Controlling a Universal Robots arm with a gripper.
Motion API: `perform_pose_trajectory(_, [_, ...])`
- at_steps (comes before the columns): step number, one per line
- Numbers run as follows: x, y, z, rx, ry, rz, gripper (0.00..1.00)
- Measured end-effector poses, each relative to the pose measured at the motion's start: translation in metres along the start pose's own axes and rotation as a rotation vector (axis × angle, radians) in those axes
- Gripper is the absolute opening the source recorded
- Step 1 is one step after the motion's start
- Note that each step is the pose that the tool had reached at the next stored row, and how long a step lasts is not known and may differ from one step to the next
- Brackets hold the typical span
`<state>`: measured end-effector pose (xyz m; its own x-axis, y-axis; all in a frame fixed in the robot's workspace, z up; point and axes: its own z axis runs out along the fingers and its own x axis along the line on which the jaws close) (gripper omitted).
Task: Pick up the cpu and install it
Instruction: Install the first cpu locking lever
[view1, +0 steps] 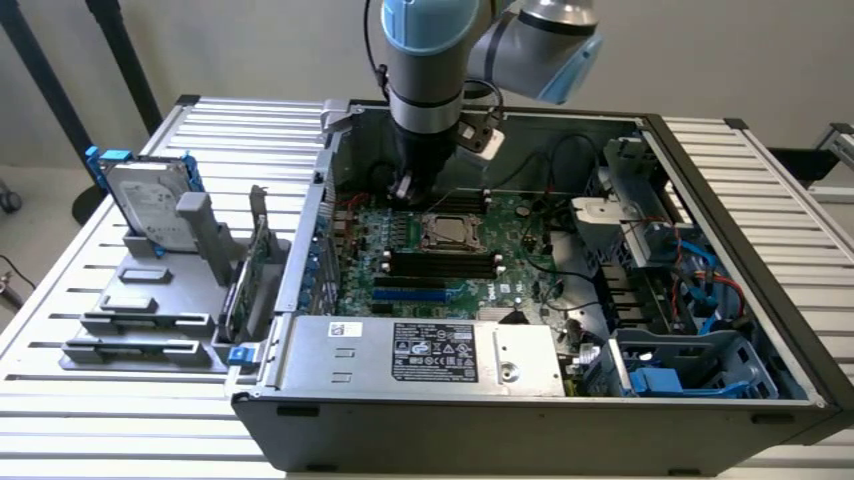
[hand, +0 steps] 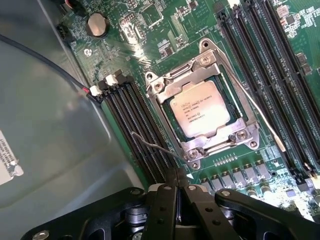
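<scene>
The cpu (hand: 199, 114), a small square chip with a dull silver top and printed text, lies flat inside the metal-framed socket (hand: 207, 55) on the green motherboard (hand: 165, 37). In the exterior view the cpu (view1: 451, 232) sits mid-board inside the open computer case. My gripper (hand: 178, 176) is shut, with its black fingertips pressed together and nothing visibly between them. It hovers just beside a corner of the socket, where a thin wire lever (hand: 150, 145) ends. In the exterior view the gripper (view1: 404, 190) hangs low over the board, just off the socket toward that view's left.
Black memory slots (hand: 135, 125) flank the socket on both sides. The case wall (view1: 324, 190), power supply (view1: 420, 350) and cable bundles (view1: 587, 260) hem in the board. A hard drive in a blue frame (view1: 144, 205) stands on a grey rack (view1: 140, 300) outside the case.
</scene>
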<state>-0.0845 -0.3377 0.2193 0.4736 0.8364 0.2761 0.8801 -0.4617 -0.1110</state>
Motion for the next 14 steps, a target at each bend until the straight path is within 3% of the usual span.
perform_pose_trajectory(9, [0.004, -0.0004, 0.0112, -0.01, -0.0149, 0.004, 0.11])
perform_pose_trajectory(14, [0.005, -0.0003, 0.0123, -0.0209, -0.0323, 0.008, 0.11])
